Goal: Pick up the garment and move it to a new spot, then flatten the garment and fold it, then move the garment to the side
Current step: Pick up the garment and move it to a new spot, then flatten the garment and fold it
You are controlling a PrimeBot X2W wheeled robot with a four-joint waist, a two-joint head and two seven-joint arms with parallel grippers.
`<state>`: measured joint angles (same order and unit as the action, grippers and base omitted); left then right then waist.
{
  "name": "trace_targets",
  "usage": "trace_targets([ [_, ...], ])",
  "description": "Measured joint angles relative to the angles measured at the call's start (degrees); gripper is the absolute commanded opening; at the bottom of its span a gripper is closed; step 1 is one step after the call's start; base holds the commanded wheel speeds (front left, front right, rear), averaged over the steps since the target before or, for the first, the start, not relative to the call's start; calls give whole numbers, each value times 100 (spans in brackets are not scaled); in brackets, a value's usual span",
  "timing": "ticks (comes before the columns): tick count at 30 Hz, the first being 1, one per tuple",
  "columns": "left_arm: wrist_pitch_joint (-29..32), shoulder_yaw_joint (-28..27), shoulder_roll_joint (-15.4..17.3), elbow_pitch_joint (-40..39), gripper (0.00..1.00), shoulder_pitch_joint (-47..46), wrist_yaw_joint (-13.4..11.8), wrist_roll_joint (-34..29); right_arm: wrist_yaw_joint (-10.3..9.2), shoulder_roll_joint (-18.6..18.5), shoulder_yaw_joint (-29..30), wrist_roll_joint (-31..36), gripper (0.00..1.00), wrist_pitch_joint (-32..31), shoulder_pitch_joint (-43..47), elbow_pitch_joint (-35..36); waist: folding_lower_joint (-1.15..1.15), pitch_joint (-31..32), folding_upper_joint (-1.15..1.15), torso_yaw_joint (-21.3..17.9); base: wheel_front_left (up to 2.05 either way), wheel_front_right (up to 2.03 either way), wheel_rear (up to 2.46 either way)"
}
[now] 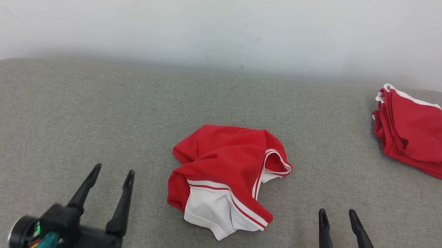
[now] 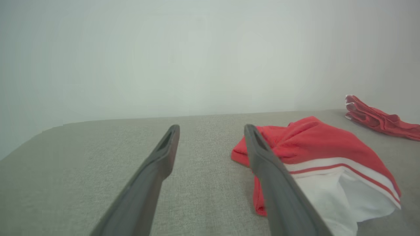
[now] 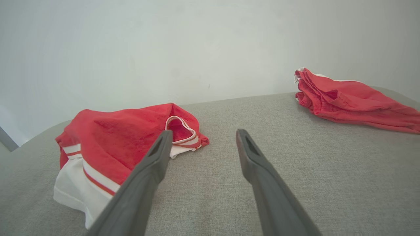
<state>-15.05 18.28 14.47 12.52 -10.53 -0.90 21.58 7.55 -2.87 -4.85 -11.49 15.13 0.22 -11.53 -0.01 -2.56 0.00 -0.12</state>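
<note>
The garment (image 1: 226, 174) lay in a crumpled heap near the middle of the worktop (image 1: 40, 121), between the two hands and a little beyond their fingertips, touching neither. It was red knit cloth with a white panel (image 1: 207, 211) at its near edge, set off by red and white stripes, and a trimmed opening (image 1: 276, 162) on its right side. It looked light, soft and limp, so it would likely sag and bunch from any single hold and would not slide stiffly. It was not fragile, and the woven cover of the worktop probably gave some drag against it. A sensible hold would be a pinch on a raised fold or on a bound edge. The striped hem by the white panel and the rim of the opening seemed firmest, and two holds set well apart would help spread it flat.

The left hand (image 1: 114, 169) hovered at the lower left, released, fingers spread and empty. The right hand (image 1: 337, 212) hovered at the lower right, likewise released and holding nothing.

By count there were two red garments: the crumpled one, and one folded garment (image 1: 419, 136) lying at the far right corner, well apart. There were two hands, one worktop, and a plain pale wall (image 1: 216, 16) behind.
</note>
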Motion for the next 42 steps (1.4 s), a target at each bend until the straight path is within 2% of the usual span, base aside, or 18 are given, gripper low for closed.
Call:
trace_targets([
  [9,0,-1016,-198,-469,100,946,49,-524,0,1,87,-19,100,0,116,-37,0,127,0,103,0,0,0],
  [20,0,-2057,-762,-894,100,1449,595,-1210,0,0,108,-127,100,0,247,-190,0,145,0,244,0,0,0],
  [26,0,-2263,-936,-844,100,1535,742,-1419,0,-1,92,-132,100,0,319,-260,1,137,0,241,0,0,0],
  [42,0,-2331,-1103,-772,100,1550,804,-1599,0,-2,-254,-213,100,0,311,-555,0,135,0,330,0,0,0],
])
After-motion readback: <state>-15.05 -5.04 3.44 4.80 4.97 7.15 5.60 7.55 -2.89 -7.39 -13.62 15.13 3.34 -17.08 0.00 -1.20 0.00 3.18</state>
